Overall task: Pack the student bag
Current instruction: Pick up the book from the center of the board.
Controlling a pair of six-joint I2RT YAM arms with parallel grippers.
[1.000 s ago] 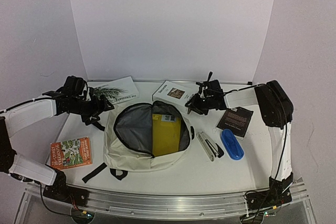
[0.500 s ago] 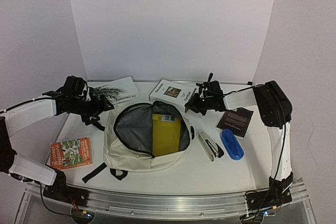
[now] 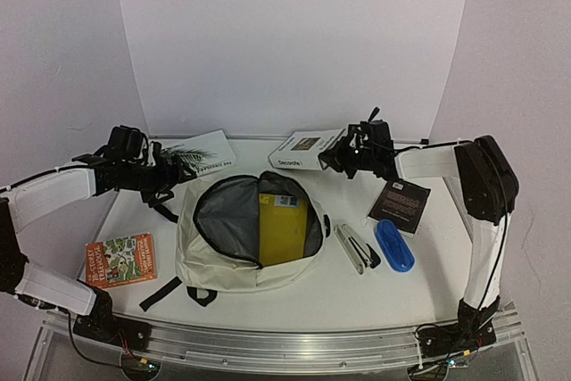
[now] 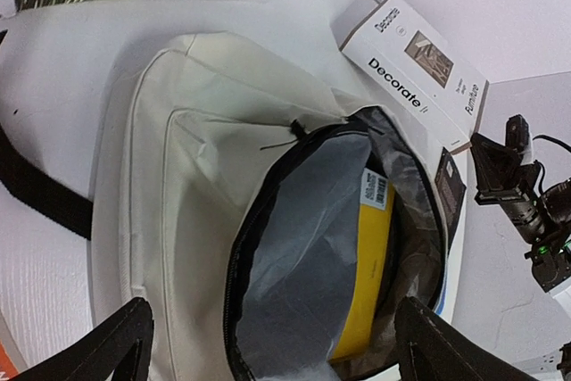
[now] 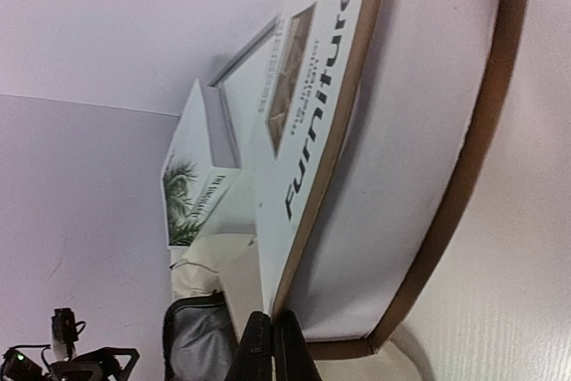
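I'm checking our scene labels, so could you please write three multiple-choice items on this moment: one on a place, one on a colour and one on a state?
1. Where does the orange book lie relative to the backpack?
A) inside it
B) to its left, on the table
C) behind it

2. What colour is the flat item inside the backpack?
A) yellow
B) red
C) green

3. How is the right gripper?
A) open above the pens
B) open inside the backpack
C) shut on the edge of the white book

Answers:
1. B: the orange book lies flat beside the backpack's left side, near the front.
2. A: yellow shows through the open zip.
3. C: the fingers pinch the white book's edge, and it is tilted up.
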